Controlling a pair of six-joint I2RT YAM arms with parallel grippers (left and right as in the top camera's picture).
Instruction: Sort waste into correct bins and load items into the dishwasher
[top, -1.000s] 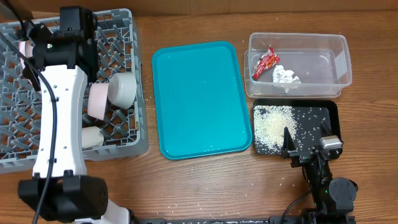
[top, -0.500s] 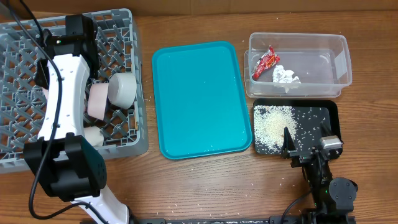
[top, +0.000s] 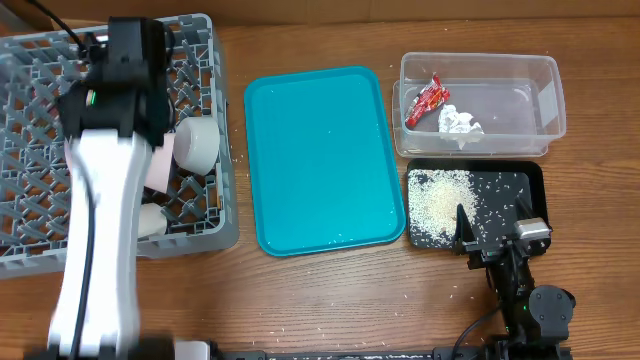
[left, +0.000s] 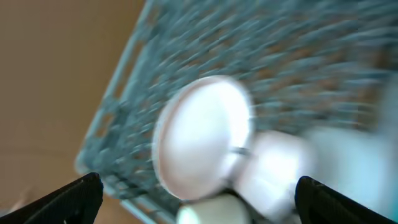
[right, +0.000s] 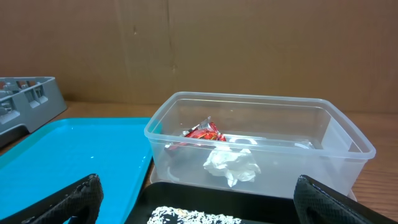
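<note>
In the blurred left wrist view, the pale pink-white plate (left: 202, 137) stands on edge in the grey dishwasher rack (left: 298, 56). My left gripper (left: 198, 186) hangs open above it, holding nothing. From overhead, the left arm covers the plate. The grey-green bowl (top: 197, 145), pink bowl (top: 160, 168) and white cup (top: 150, 220) lie in the rack (top: 215, 215). The clear tub (top: 540, 90) holds the red wrapper (top: 428, 97) and tissue wad (top: 460, 122). Rice (top: 445, 200) lies in the black tray (top: 525, 185). My right gripper (right: 198, 190) is open and empty by that tray.
The flat teal tray (top: 320, 160) lies between the rack and the bins. A few stray rice grains dot the wooden table (top: 330, 300) near the front. The right wrist view shows the tub (right: 261, 143) close ahead and a brown wall behind it.
My left gripper has gone from shut to open, and the left arm has shifted over the rack. The right arm and the bins have not moved.
</note>
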